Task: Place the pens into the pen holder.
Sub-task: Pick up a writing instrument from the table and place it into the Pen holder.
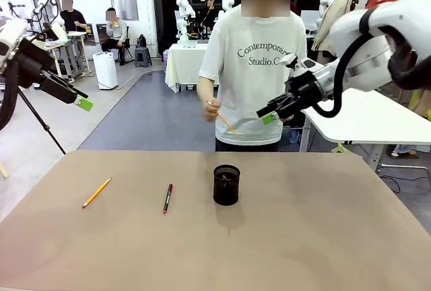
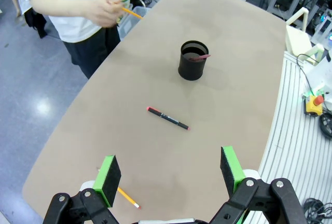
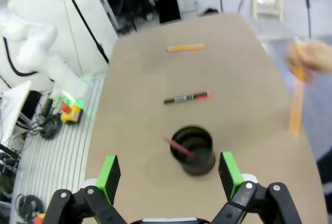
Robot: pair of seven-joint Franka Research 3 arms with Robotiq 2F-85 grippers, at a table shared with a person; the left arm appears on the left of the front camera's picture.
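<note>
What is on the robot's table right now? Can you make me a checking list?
Surface: brown tabletop, flat and smooth.
Job's things: small black wire-mesh pen holder stands upright near the middle, with a brownish-red pencil leaning inside. A black pen with red ends and a yellow-orange pencil lie flat to its left. The person's hand holds another orange pencil.
Clutter: nothing seen.
Grippers: left gripper and right gripper are both open, empty and raised above the table.
Cables: black cable along the right arm; loose cables on the floor.
Surroundings: white side table; people farther off.
</note>
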